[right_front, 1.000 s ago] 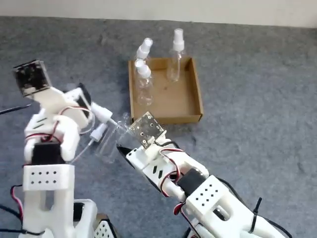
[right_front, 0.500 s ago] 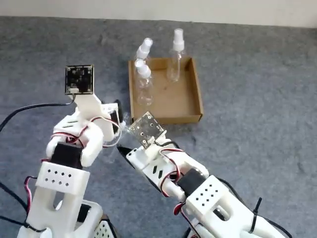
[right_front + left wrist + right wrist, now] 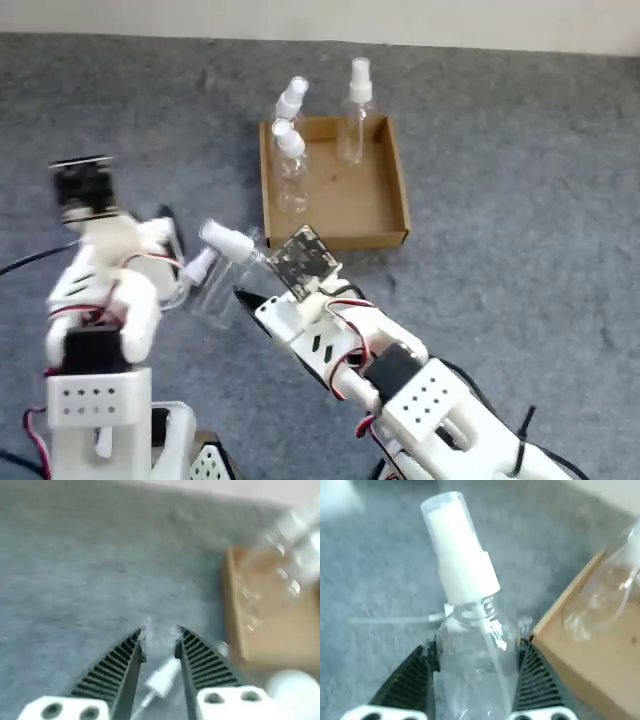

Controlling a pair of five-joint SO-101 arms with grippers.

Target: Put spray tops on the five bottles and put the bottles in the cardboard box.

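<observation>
1. On the grey carpeted table [image 3: 520,150], the left gripper [image 3: 159,632] has drawn back leftward from the bottle it hung over half a second ago. Its jaws stand apart and empty.
2. A loose white spray top [image 3: 162,679] lies on the carpet below those jaws, near an uncapped clear bottle [image 3: 215,300].
3. The right gripper [image 3: 476,652] stays clamped on a clear plastic bottle [image 3: 472,630], which now carries a white spray top [image 3: 462,565]. We judge it not yet ready for boxing.
4. At the brown cardboard box [image 3: 398,180], three capped bottles [image 3: 292,170] stand at its far side. One bottle remains to cap.
</observation>
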